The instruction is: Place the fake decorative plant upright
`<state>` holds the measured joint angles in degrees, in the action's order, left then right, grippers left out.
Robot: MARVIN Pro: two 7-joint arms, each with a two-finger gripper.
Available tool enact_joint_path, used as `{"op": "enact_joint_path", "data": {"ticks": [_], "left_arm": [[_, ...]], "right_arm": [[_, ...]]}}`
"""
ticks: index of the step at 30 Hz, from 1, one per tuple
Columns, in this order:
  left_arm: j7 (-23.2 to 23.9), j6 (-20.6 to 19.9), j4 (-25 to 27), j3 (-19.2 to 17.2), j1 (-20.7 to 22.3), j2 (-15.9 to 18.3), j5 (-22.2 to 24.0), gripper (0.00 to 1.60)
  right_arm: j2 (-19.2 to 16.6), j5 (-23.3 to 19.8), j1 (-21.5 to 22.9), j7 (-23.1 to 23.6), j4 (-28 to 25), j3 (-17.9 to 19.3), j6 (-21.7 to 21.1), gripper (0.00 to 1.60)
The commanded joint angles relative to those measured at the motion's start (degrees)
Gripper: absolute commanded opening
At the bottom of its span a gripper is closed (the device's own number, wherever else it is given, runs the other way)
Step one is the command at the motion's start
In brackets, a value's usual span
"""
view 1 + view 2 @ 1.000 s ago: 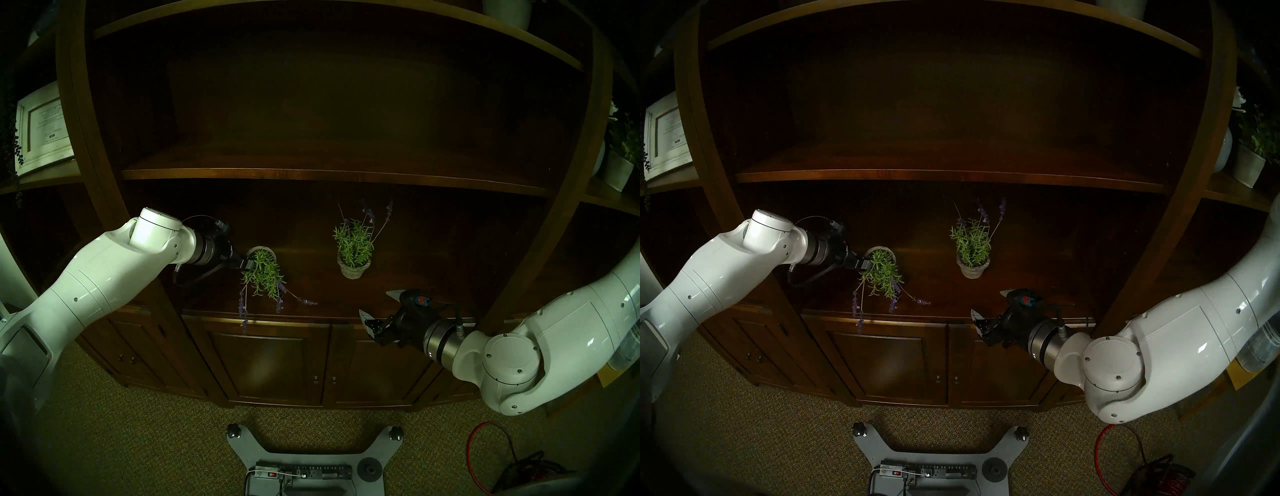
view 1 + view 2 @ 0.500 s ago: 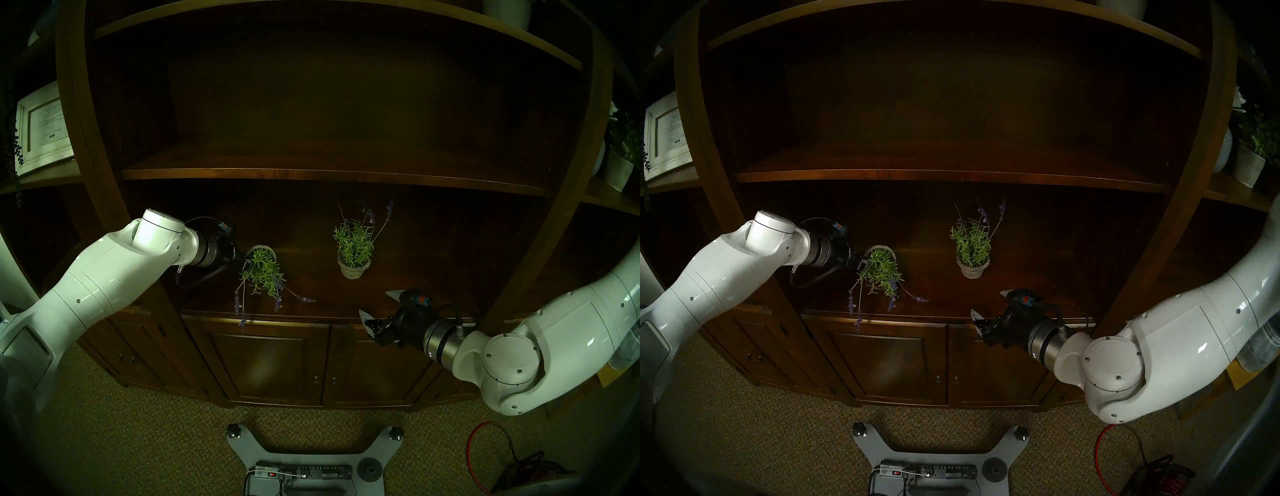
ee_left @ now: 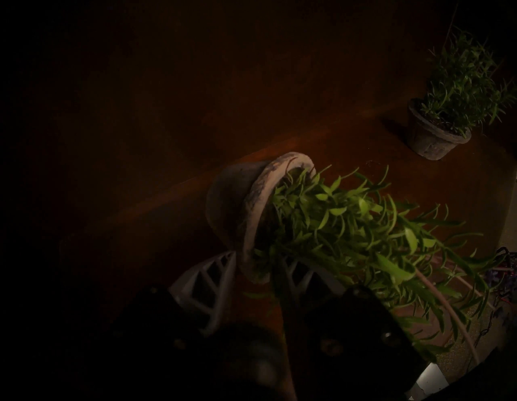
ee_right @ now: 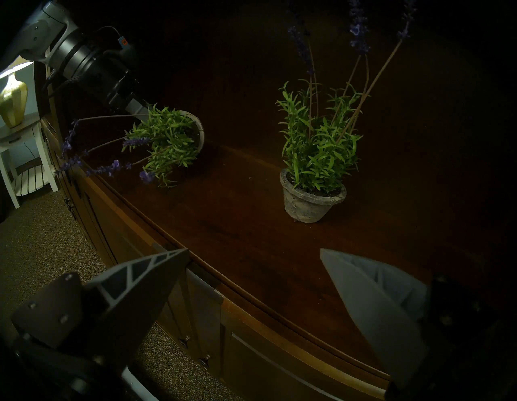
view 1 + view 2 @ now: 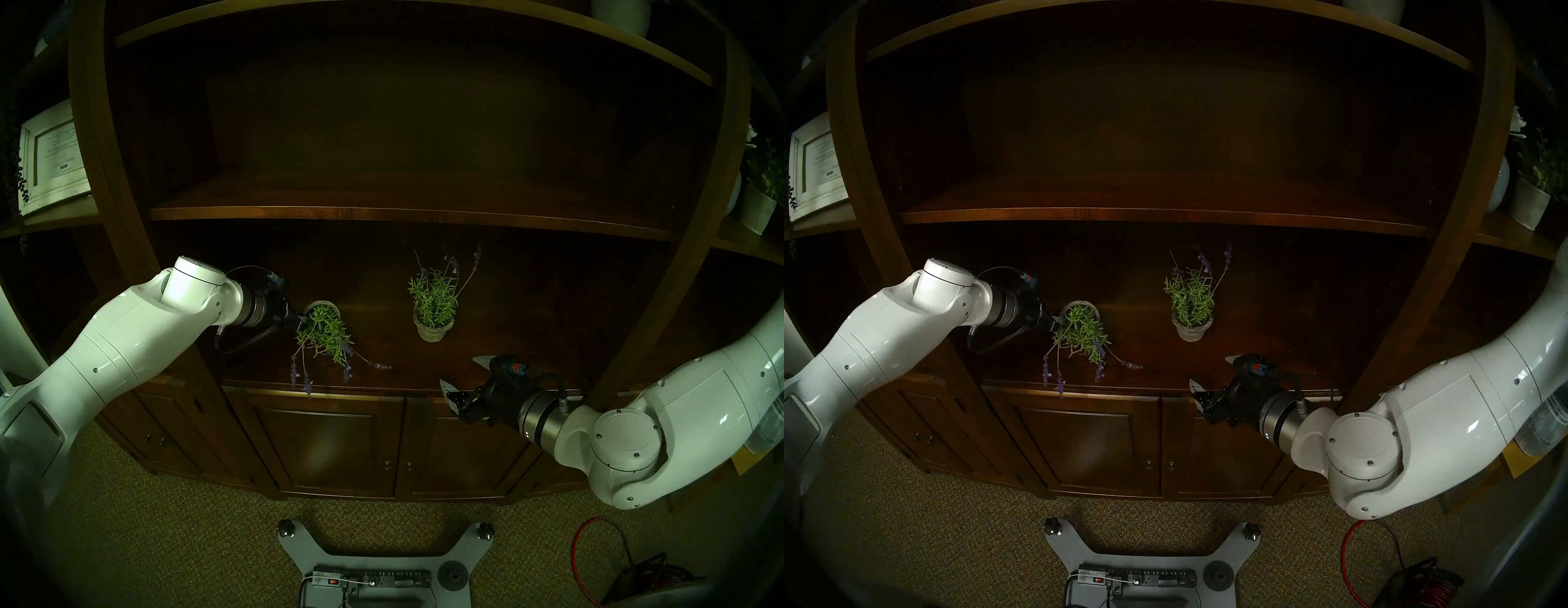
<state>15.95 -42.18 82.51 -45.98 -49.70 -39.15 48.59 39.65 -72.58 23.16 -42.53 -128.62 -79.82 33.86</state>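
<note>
Two potted fake lavenders on the dark wood cabinet top [image 5: 424, 365], which is my landmark for everything below.

My left arm [image 5: 127, 339] comes in over the cabinet top's left end. My right arm [image 5: 679, 424] hangs off its front right edge.

Upright plant [image 5: 433, 297] stands in its grey pot toward the middle-right of the cabinet top, well back from the front edge, stems pointing up. Nothing touches it.

Tipped plant [image 5: 324, 335] lies on its side toward the left of the cabinet top. Its pot [image 3: 237, 201] has the mouth facing the front edge and to the right, green foliage spilling out across the wood. The purple flower spikes [image 5: 307, 388] reach the front edge, and one droops just past it.

My left gripper [image 3: 253, 266] sits low over the cabinet top at the tipped pot's near rim. Wrist view: one finger [image 3: 207, 282] outside the pot wall, the other in among the leaves at the mouth, rim between them. Jaws narrowed onto that rim; both fingers look to be touching it, though the view is dark and the inner one is half buried in foliage.

My right gripper [image 4: 251, 268] hovers at the cabinet top's front edge, right of centre, well apart from both plants. Jaws spread wide, nothing between them.
</note>
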Motion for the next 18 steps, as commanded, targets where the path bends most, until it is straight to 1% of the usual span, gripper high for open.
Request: {"op": "enact_joint_path", "data": {"ticks": [1,5,6,11,16,17,18], "left_arm": [[-0.48,-0.75,1.14,-0.59,0.26,0.2,0.45,0.33],[-0.62,-1.02,1.43,-0.66,-0.12,0.34,0.43,0.31],[-0.62,-0.96,1.34,-0.64,-0.2,0.31,0.37,0.35],[-0.53,-0.96,1.03,-0.51,-0.33,0.22,0.22,0.36],[-0.68,-1.13,1.77,-0.76,-0.8,0.67,0.53,0.46],[-0.7,-1.14,1.84,-0.77,-0.84,0.71,0.55,0.5],[-0.7,-1.14,1.84,-0.77,-0.84,0.71,0.55,0.5]], "right_arm": [[0.1,0.61,0.79,0.11,0.07,0.88,0.51,1.6],[0.09,0.61,0.79,0.11,0.07,0.89,0.51,1.6],[0.09,0.61,0.79,0.11,0.07,0.88,0.51,1.6],[0.1,0.6,0.79,0.11,0.07,0.88,0.51,1.6],[0.1,0.59,0.79,0.11,0.07,0.88,0.51,1.6],[0.1,0.59,0.79,0.11,0.07,0.88,0.51,1.6],[0.1,0.59,0.79,0.11,0.07,0.88,0.51,1.6]]}}
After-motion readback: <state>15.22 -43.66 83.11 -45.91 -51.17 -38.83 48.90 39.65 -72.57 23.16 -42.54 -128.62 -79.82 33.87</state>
